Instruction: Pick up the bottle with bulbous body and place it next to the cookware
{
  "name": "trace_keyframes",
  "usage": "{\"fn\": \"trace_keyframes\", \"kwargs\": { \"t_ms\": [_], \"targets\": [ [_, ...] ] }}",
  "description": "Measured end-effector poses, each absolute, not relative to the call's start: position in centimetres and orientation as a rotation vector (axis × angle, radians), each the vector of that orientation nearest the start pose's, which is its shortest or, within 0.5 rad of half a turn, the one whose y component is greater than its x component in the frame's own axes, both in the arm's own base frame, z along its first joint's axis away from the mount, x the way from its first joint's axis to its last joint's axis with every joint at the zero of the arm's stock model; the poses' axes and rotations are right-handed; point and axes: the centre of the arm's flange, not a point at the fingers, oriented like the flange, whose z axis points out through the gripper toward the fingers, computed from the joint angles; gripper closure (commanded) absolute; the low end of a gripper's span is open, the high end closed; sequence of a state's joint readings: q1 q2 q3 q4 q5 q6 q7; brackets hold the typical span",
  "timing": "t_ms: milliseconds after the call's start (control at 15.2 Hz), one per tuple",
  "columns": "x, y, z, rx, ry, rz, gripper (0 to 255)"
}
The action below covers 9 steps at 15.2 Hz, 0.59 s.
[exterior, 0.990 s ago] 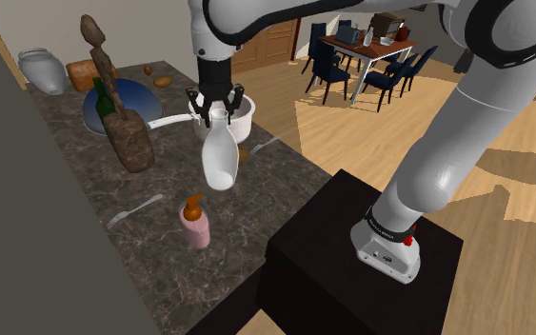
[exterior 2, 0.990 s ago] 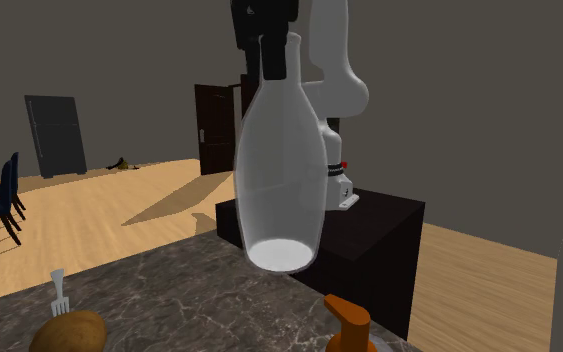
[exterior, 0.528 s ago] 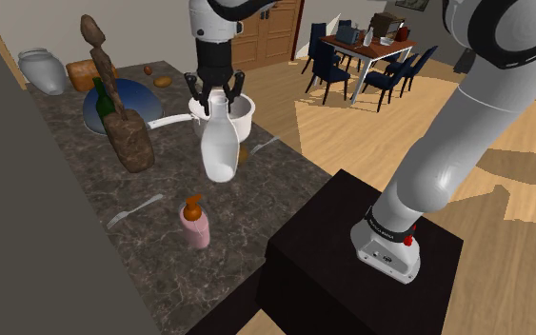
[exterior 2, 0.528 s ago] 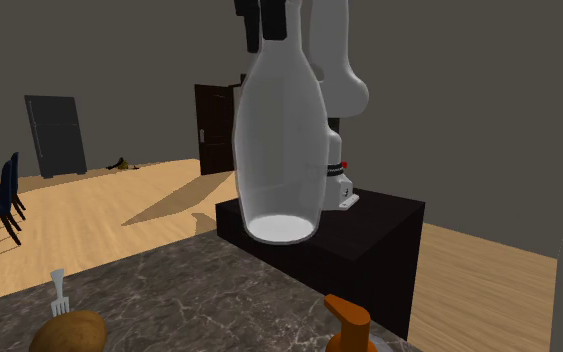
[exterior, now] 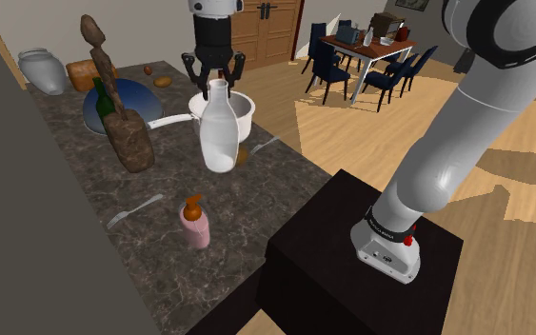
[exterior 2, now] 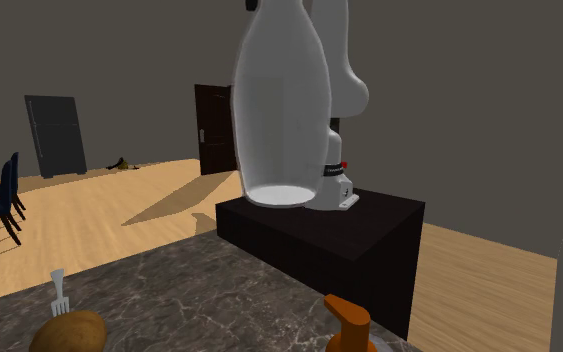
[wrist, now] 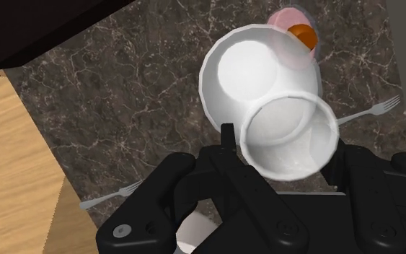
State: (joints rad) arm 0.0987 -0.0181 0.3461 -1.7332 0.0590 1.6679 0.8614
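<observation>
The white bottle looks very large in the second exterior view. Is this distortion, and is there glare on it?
Second exterior view: the white bottle is near the camera, so it looms, top cut off; soft shading, no glare. Shoulder view: it looks ordinary, evenly lit. Wrist view: foreshortened, seen down its mouth.

Counter tally.

Bottles: three, namely the white bottle (exterior: 219, 133), green bottle (exterior: 105, 103) and pink pump bottle (exterior: 196, 223).

Forks: two, the near fork (exterior: 134, 211) and far fork (exterior: 265, 145).

Cookware: one white pot (exterior: 234, 116).

Brown lumps (potatoes, by the look): three, the lump beside the white bottle (exterior: 244, 153), lump at the plate's edge (exterior: 164, 82) and small lump further back (exterior: 149, 68).

One each: blue plate (exterior: 147, 100), carved wooden figure (exterior: 132, 143), grey vase (exterior: 42, 69), bread loaf (exterior: 81, 69).

Beyond the counter: one dining table (exterior: 366, 45). Dark-blue chairs (exterior: 330, 68) overlap, so the exact count is unclear; at least four.
</observation>
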Motion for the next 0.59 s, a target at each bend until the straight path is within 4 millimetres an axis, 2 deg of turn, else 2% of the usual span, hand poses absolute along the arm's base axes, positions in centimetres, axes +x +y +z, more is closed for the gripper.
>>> {"fn": "trace_keyframes", "kwargs": {
  "t_ms": [330, 594],
  "targets": [
    [49.5, 24.3, 59.1, -3.057, 0.658, 0.11, 255],
    [50.0, 20.3, 59.5, -3.057, 0.659, 0.11, 255]
  ]
}}
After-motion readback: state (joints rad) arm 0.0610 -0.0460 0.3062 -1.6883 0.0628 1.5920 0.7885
